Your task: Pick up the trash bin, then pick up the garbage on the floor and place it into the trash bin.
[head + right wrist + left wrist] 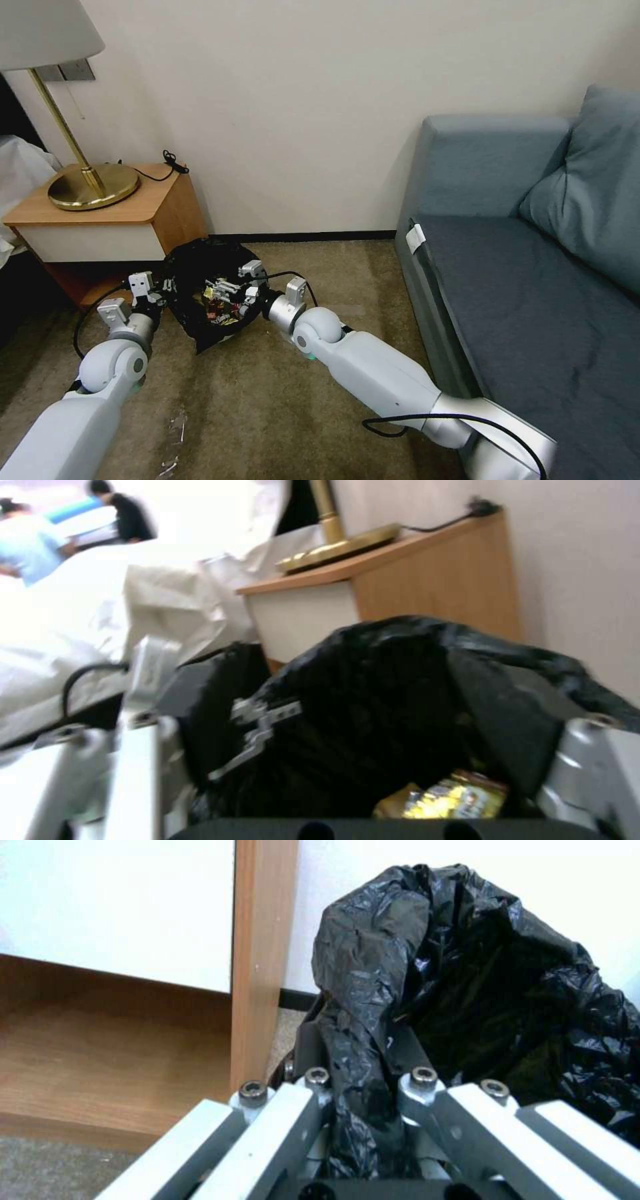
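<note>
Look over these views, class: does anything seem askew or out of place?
Yes. The trash bin is tipped toward the robot, held off upright by the left gripper pinching its bunched black liner. The right gripper sits over its mouth, above wrappers inside. Small pale scraps lie on the carpet.

No lettering, brand, number or sign could be read anywhere. The gold wrapper (443, 800) lying in the bin (210, 293) carried printing, but it was too blurred to make out. A small white tag (415, 238) on the sofa (507, 267) edge showed no legible marks.
</note>
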